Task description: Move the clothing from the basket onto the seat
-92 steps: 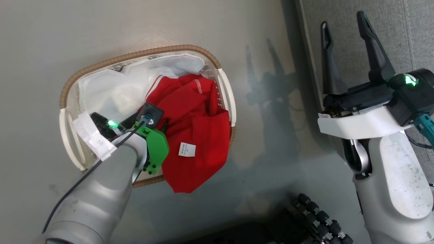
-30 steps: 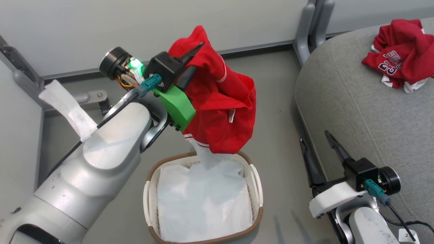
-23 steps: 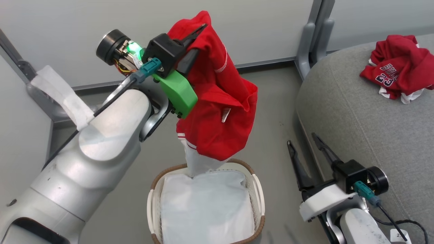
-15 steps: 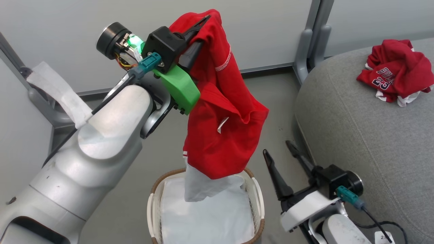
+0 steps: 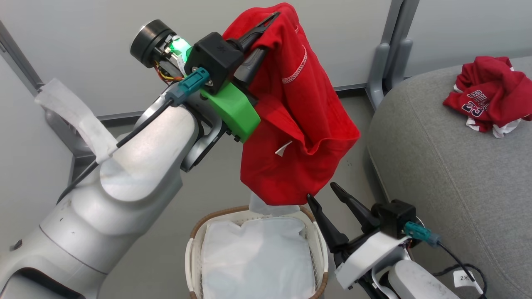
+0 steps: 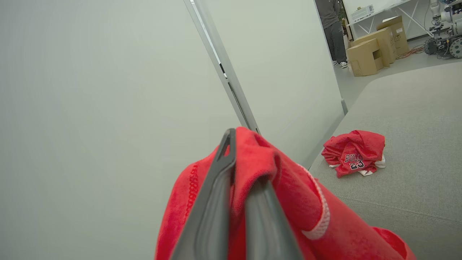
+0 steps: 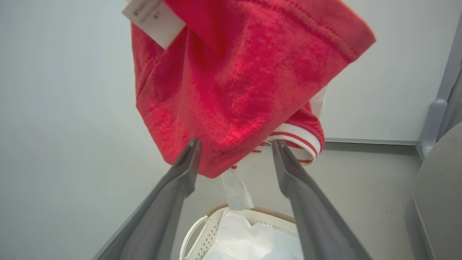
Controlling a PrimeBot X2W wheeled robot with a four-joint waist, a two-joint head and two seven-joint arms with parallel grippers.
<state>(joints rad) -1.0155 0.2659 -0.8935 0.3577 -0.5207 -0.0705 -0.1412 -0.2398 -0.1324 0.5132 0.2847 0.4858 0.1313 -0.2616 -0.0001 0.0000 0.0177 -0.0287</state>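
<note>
Fingers point(image 5: 250, 68) of the left gripper point(image 5: 268, 33) pinch the red garment point(image 5: 299, 124); the right gripper point(image 5: 322, 192) has its own spread apart.

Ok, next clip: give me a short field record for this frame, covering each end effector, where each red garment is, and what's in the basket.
left end effector: shut on red garment, held high above the basket
right end effector: open, fingertips either side of that garment's lower edge, not gripping
jersey: crumpled on the seat, lettered BULLS 23
basket contents: white sheet
task status: one garment on seat, one in the air
</note>
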